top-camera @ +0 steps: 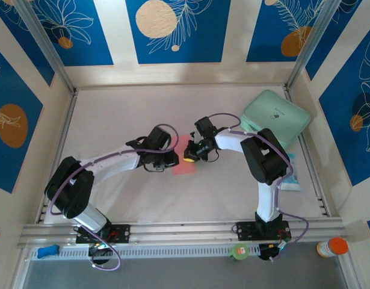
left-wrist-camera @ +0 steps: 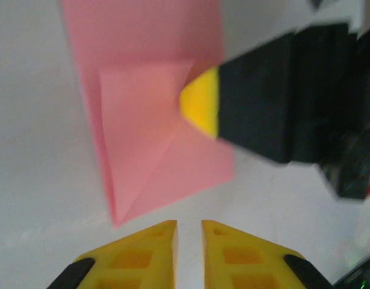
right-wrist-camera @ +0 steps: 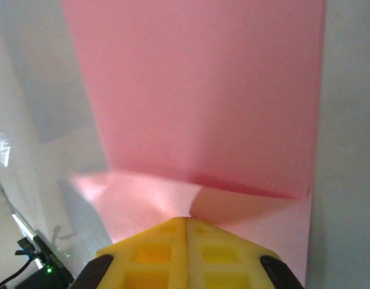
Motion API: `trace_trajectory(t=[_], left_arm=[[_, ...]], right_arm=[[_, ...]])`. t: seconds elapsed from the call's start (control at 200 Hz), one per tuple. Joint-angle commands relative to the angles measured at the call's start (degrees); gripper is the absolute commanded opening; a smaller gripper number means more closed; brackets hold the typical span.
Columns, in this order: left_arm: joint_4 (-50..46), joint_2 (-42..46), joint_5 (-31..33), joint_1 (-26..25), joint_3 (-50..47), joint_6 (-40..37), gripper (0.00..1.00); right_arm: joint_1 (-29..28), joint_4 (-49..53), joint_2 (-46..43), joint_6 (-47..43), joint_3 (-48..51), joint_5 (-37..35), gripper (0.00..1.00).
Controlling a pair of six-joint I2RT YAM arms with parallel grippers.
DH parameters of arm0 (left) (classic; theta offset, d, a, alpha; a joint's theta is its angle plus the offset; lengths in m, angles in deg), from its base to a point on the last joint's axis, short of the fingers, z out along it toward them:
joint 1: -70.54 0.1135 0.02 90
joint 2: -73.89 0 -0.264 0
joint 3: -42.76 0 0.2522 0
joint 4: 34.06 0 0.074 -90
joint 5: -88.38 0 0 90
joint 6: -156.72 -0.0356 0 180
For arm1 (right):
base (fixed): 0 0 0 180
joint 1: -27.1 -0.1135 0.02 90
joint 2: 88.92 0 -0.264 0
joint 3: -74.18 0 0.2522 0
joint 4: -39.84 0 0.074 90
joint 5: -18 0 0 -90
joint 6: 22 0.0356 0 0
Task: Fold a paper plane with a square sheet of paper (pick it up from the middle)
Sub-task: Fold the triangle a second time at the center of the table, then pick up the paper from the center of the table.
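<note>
Looking down from the top external camera, the square sheet of paper (top-camera: pixel 184 168) lies flat near the middle of the table surface (top-camera: pixel 112 120), between the two arms. The left gripper (top-camera: pixel 171 158) sits at the sheet's left edge and the right gripper (top-camera: pixel 191 155) has its yellow tip over the sheet's right part. A mint-green pad (top-camera: pixel 275 117) rests in the far right corner of the surface, well apart from the paper.

From the left wrist, the left gripper (left-wrist-camera: pixel 189 226) hangs just off the paper's near corner, its yellow fingers (left-wrist-camera: pixel 151 247) parted by a narrow gap with nothing between them. The salmon-pink paper (left-wrist-camera: pixel 148 54) shows a corner flap folded over into a triangle. The right gripper (left-wrist-camera: pixel 200 108) comes in from the right, its yellow tip touching the sheet at the edge of that flap.

From the right wrist, the right gripper (right-wrist-camera: pixel 186 221) has its fingers pressed together, their tip resting on the paper (right-wrist-camera: pixel 197 90). A raised crease runs across the sheet just ahead of the tip. I cannot tell whether any paper is caught between the fingers.
</note>
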Motion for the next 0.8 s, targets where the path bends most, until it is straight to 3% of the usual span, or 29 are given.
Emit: trace_trajectory(t=[0.0, 0.14, 0.2, 0.415, 0.57, 0.795], left_arm=[[0.4, -0.3, 3.3, -0.5, 0.6, 3.3, 0.23], [-1.4, 2.6, 6.5, -0.9, -1.2, 7.0, 0.29], [-1.1, 3.9, 6.6, -0.8, -2.1, 6.9, 0.36], [7.5, 4.4, 3.4, -0.7, -5.7, 6.5, 0.47], [13.1, 1.8, -0.7, -0.8, -4.6, 7.0, 0.42], [10.5, -3.5, 1.8, -0.8, 0.2, 5.7, 0.33]], right_arm=[[0.8, 1.8, -4.7, -0.7, -0.8, 1.9, 0.08], [1.7, 4.8, -5.2, -2.9, -1.9, 1.5, 0.12], [2.1, 5.7, -5.5, -2.7, -2.0, 1.4, 0.15], [3.5, 3.0, -8.9, 4.6, 1.6, -1.0, 0.35], [3.8, 3.3, -9.8, 7.9, 2.3, -2.5, 0.43], [4.3, 3.7, -10.2, 10.2, 3.6, -4.3, 0.44]])
